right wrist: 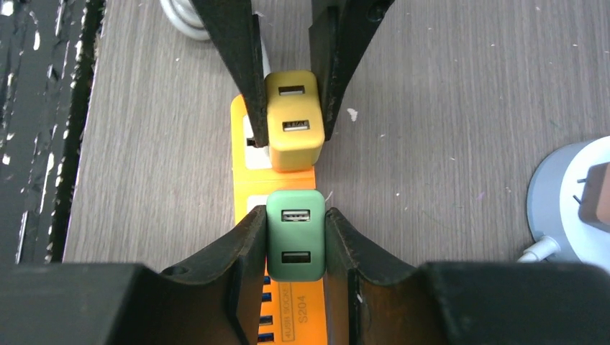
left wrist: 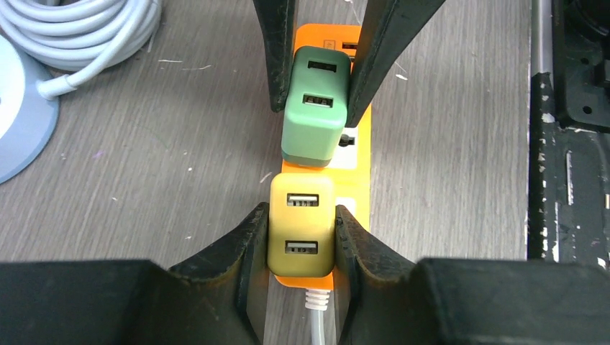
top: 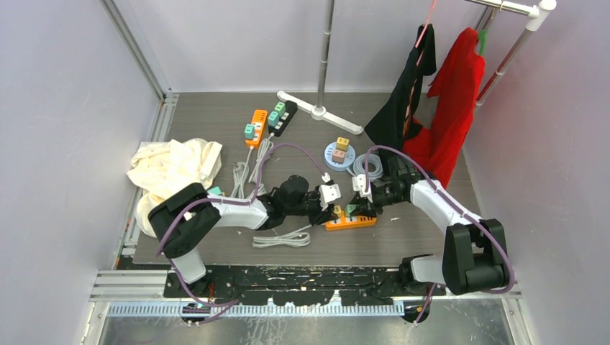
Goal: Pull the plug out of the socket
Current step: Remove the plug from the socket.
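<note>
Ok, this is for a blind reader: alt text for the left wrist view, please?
The left arm's black fingers clamp a yellow two-port USB charger plug on an orange plastic power strip. Beyond it, the right arm's fingers grip a green charger plug on the same strip.

Top external: high, behind arm bases [top: 190,267], looking steeply down over whole grey wood-grain tabletop [top: 208,118]; far, everything small.
Left wrist: very near, straight down on orange plastic power strip [left wrist: 313,34].
Right wrist: equally near, facing opposite way along strip.
Both wrist views share strip, yellow boxy charger plug [left wrist: 301,226], green boxy charger plug [left wrist: 313,108].
</note>
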Tool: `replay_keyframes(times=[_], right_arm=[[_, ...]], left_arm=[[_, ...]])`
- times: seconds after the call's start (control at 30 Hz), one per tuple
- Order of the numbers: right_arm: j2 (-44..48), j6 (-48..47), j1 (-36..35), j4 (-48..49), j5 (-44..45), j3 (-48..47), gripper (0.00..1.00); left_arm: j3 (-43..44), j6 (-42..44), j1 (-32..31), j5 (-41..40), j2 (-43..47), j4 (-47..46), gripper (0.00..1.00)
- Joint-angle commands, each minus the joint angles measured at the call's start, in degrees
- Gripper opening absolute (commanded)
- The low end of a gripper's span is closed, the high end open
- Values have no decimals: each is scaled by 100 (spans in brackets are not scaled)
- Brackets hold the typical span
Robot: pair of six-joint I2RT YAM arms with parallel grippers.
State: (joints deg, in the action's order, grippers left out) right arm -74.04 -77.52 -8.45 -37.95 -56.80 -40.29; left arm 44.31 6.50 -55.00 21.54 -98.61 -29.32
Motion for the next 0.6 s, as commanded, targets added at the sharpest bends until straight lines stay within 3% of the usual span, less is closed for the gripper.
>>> replay_keyframes(times=[0.0, 0.1, 0.27, 0.4, 0.57], right_arm=[[179, -1420, 283, -932, 195, -172, 1], [306, -1924, -38, -1355, 249, 27, 1], [372, -525, -550, -375, -177, -53, 1], [279, 338, -266, 253, -250, -378, 1], [294, -266, 403, -268, -104, -465, 1]], left_arm=[[-239, -70, 21, -140, 115, 505, 0], [-224, -68, 24, -98, 118, 499, 0], [-208, -85, 23, -36, 125, 519, 0], [-257, -117, 17, -54, 167, 493, 0], [-401, -108, 23, -150, 284, 450, 0]])
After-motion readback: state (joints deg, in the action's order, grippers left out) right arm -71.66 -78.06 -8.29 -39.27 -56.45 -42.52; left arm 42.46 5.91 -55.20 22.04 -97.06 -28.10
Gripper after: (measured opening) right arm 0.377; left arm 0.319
